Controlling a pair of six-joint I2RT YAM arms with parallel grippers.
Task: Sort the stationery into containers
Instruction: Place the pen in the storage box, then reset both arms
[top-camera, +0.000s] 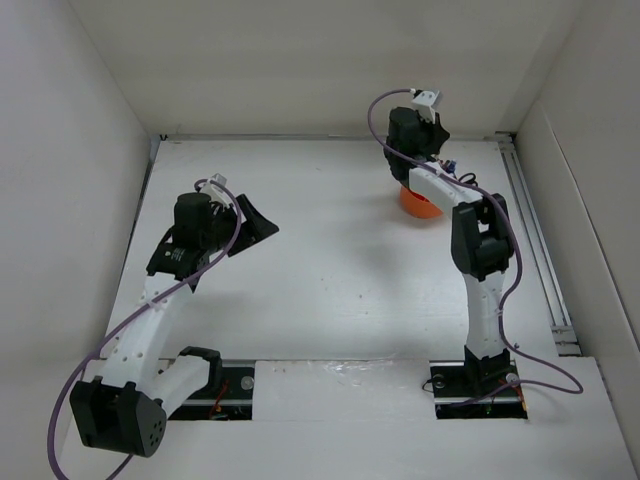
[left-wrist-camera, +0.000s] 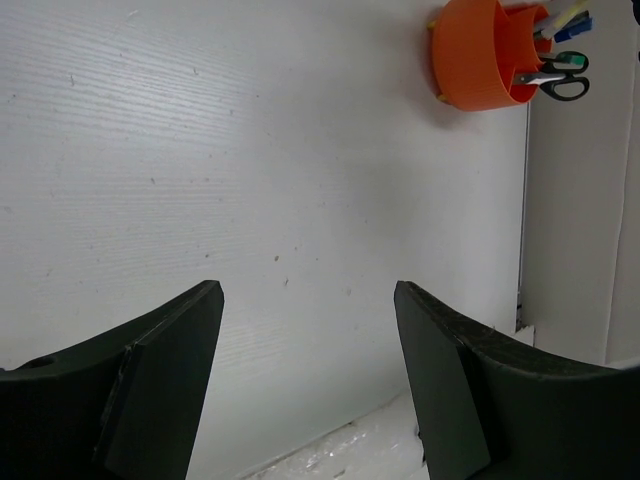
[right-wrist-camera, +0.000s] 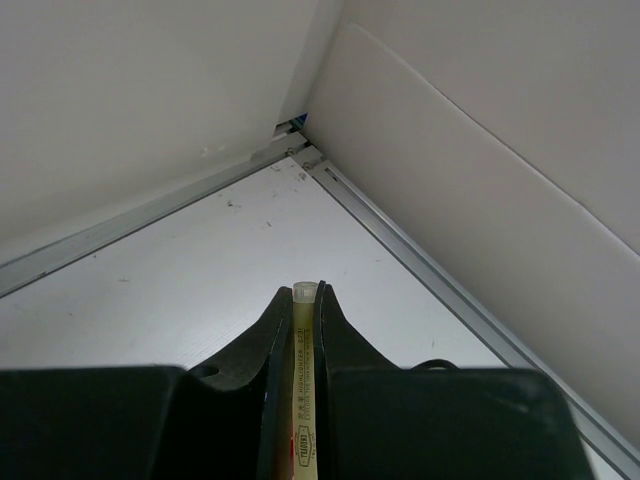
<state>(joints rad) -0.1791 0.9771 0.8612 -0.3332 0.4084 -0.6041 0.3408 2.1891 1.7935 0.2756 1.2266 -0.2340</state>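
The orange container (left-wrist-camera: 478, 62) stands at the back right of the table, half hidden under my right arm in the top view (top-camera: 418, 205). Black-handled scissors (left-wrist-camera: 558, 78) and several pens (left-wrist-camera: 563, 20) stick out of it. My right gripper (right-wrist-camera: 305, 292) is raised above the container and shut on a pale yellow highlighter (right-wrist-camera: 302, 385), which lies lengthwise between the fingers with its clear end at the tips. My left gripper (left-wrist-camera: 308, 288) hangs open over the left half of the table (top-camera: 252, 226) with nothing between its fingers, far from the container.
White walls enclose the table on three sides. A metal rail (right-wrist-camera: 420, 250) runs along the right wall to the far corner, and another (right-wrist-camera: 130, 225) along the back wall. Both arm bases sit at the near edge (top-camera: 330, 385).
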